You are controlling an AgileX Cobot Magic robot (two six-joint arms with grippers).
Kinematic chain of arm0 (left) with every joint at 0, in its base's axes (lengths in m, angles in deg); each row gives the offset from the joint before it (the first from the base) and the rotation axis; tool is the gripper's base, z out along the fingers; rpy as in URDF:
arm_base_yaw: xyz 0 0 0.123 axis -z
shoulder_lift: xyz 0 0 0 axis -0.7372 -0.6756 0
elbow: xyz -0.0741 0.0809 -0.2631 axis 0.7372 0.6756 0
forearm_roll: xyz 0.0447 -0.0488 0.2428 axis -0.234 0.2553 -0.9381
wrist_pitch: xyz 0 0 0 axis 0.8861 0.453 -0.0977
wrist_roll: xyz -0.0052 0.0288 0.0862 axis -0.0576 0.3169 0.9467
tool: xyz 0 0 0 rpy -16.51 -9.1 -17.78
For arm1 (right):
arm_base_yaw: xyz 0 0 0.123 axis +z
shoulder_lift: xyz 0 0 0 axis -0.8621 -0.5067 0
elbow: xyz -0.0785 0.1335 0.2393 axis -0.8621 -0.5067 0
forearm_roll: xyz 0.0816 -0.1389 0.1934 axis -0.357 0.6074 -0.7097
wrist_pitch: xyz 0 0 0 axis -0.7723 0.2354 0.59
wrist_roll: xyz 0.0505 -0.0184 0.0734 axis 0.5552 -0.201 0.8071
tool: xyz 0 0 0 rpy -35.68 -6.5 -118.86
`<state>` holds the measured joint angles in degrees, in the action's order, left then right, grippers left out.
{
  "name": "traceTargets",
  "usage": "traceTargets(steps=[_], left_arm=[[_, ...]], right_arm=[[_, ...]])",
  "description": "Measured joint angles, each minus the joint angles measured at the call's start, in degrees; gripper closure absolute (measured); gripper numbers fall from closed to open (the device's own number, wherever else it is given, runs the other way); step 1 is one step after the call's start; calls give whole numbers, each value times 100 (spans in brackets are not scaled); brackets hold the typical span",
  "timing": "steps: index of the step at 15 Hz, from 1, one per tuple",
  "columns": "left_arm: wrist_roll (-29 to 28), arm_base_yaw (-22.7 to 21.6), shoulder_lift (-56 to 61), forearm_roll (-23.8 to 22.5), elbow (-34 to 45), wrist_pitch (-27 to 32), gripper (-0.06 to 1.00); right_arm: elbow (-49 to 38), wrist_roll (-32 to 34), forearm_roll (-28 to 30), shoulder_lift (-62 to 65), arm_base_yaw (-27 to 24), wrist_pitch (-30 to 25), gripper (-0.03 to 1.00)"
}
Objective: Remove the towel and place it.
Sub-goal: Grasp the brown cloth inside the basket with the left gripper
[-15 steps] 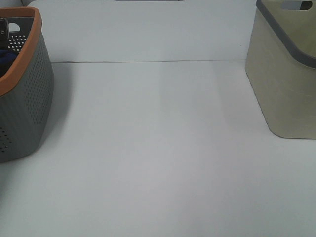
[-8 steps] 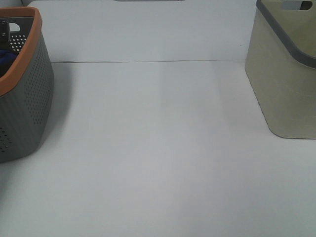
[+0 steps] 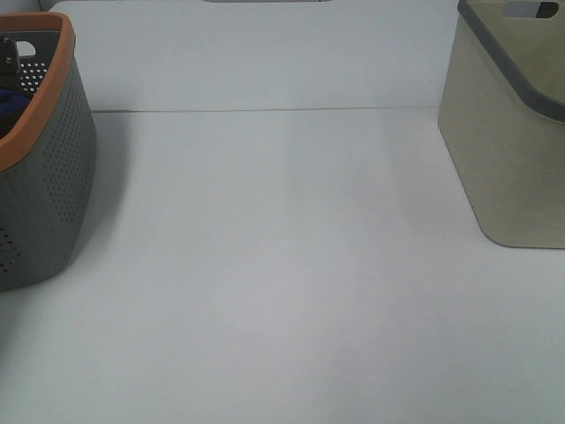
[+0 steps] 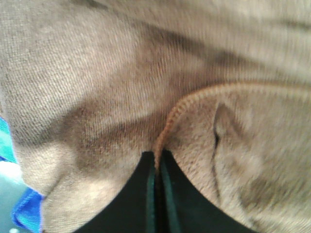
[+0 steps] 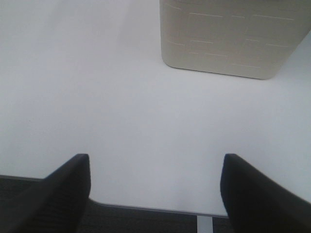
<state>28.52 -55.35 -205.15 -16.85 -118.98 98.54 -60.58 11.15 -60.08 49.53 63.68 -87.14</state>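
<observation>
The left claw pinches the stitched hem of the towel, soft, light and floppy, lying over blue fabric, seemingly in the grey basket; the right claw gapes empty above the bench.

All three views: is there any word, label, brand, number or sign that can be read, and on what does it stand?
None can be read in any view.
Grey perforated basket: holes and an orange rim only, no lettering.
Beige basket: a faint raised block pattern shows in the right wrist view, no letters.
Brown towel: plain cloth and a stitched hem, no tag visible.
White table: no markings.
</observation>
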Motion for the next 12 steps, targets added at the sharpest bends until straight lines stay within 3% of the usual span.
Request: traceTargets(steps=[4, 8, 12], left_arm=[[-264, 86, 11, 46, -52, -46, 94], [-355, 103, 579, 46, -756, 751, 94], [-1186, 103, 1639, 544, -1203, 808, 94]], right_arm=[[0, 0, 0, 0, 0, 0, 22], [-6, 0, 0, 0, 0, 0, 22], [-6, 0, 0, 0, 0, 0, 22]])
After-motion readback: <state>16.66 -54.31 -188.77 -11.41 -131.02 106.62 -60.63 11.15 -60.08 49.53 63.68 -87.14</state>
